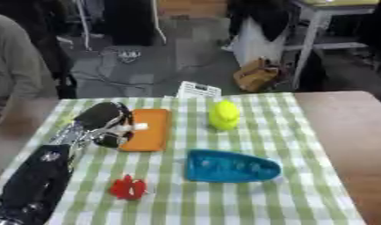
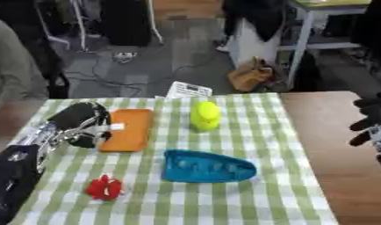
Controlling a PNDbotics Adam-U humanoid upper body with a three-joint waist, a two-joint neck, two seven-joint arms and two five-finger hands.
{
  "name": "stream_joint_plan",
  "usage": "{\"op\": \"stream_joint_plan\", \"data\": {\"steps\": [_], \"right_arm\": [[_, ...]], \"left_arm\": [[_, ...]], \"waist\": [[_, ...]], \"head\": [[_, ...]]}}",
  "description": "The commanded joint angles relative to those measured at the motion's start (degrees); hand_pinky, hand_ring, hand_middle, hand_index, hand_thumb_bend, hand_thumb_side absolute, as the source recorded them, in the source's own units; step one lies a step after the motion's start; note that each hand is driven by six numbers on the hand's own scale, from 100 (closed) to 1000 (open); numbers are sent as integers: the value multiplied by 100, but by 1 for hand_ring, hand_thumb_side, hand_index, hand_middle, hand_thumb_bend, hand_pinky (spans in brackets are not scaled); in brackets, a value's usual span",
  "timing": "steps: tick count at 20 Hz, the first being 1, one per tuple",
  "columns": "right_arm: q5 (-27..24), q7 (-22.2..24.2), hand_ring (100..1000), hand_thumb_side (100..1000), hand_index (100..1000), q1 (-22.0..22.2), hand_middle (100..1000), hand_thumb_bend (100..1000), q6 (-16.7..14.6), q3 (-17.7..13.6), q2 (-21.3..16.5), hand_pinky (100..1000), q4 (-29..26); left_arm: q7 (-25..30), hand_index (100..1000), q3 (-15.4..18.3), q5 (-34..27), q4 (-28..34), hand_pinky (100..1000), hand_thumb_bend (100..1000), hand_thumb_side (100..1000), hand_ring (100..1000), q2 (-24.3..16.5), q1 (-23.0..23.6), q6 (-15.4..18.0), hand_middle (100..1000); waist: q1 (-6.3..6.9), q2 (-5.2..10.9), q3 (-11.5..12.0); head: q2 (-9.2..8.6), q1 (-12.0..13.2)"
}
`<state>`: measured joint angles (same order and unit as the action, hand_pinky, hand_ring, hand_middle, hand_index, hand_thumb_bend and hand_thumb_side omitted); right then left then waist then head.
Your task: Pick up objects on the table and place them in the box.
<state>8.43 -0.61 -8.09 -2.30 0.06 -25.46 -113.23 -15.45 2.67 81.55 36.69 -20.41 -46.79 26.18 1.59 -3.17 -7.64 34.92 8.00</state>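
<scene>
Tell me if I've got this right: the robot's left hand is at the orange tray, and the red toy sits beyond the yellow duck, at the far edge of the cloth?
Not quite. The left hand is at the orange tray, but the left eye view shows the red toy near the front of the cloth, nearer than the yellow duck.

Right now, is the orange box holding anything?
Empty: the small white thing above the orange box is at the left hand's fingers.

A brown desk (image 1: pixel 355 132) is carrying a green checked cloth (image 1: pixel 301 149); lying on it are an orange tray (image 1: pixel 147 129), yellow toy (image 1: pixel 224 115), blue object (image 1: pixel 228 167) and red piece (image 1: pixel 128 188).
</scene>
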Motion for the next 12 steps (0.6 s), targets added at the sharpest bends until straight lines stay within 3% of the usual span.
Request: {"op": "stream_joint_plan", "data": {"steps": [1, 6, 12], "right_arm": [[-53, 32, 593, 717, 698, -75, 734, 100, -14, -14, -57, 492, -136], [-72, 50, 593, 718, 698, -88, 734, 100, -20, 2, -34, 491, -136], [-90, 75, 592, 719, 698, -113, 734, 100, -29, 26, -22, 491, -136]], "left_arm": [[-562, 380, 143, 194, -279, 494, 307, 100, 419, -25, -174, -283, 259], [-1127, 388, 210, 154, -609, 489, 268, 100, 416, 40, -198, -515, 261], [-1325, 411, 185, 81, -747, 493, 243, 100, 425, 75, -281, -500, 281]], "waist": [[-108, 22, -27], [-125, -9, -85], [-117, -42, -156]], "head": [[-85, 32], [-122, 59], [-185, 79]]}}
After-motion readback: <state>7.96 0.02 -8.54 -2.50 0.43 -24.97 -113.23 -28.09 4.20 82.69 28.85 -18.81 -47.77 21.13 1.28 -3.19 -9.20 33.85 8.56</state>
